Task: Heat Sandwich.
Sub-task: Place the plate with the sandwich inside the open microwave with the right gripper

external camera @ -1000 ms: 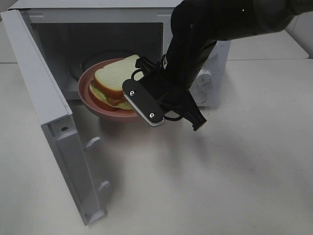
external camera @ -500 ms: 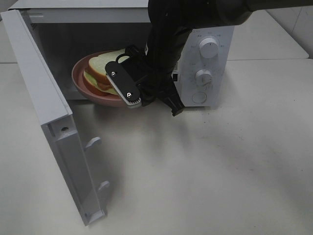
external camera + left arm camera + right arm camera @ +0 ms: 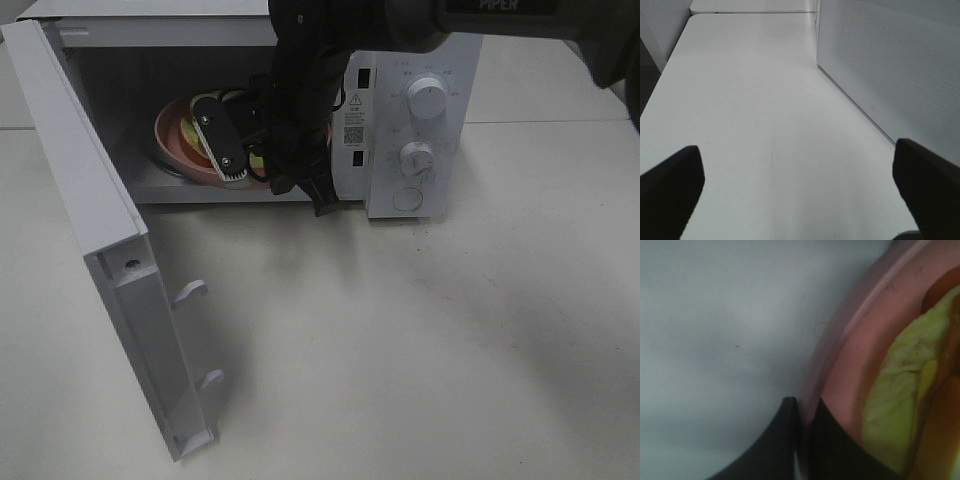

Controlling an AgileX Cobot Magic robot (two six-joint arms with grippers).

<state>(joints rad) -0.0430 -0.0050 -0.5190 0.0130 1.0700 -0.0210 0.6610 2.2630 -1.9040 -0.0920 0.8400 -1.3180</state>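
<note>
While the right gripper [image 3: 801, 407] is clamped tight on the rim of the pink plate [image 3: 840, 350], the left gripper [image 3: 797, 165] is doing pretty much nothing. Its two dark fingers [image 3: 670, 187] stand wide apart with only bare counter [image 3: 755, 100] between them, and it isn't touching anything.

The right wrist view is the one that really shows the grip. One finger sits on the outside of the rim and the other on the inside, with the thin pink edge pinched between them. Just past that you get a close look at the sandwich [image 3: 895, 405], with pale yellow-green filling and orange-brown bread, lying on the plate.

From the high camera the right arm reaches into the open white microwave [image 3: 410, 120], and the arm covers most of the plate. Only a slice of pink and a bit of yellow peek out on the left side of the opening. So the sandwich is on the plate and the plate is inside the microwave, but I can't tell if it's resting on the floor in there or hanging off the gripper. The door [image 3: 90, 210] is swung wide open to the left, and there are two knobs [image 3: 428, 98] on the front panel.

The left wrist view adds the microwave's perforated door, standing beside that idle gripper.
</note>
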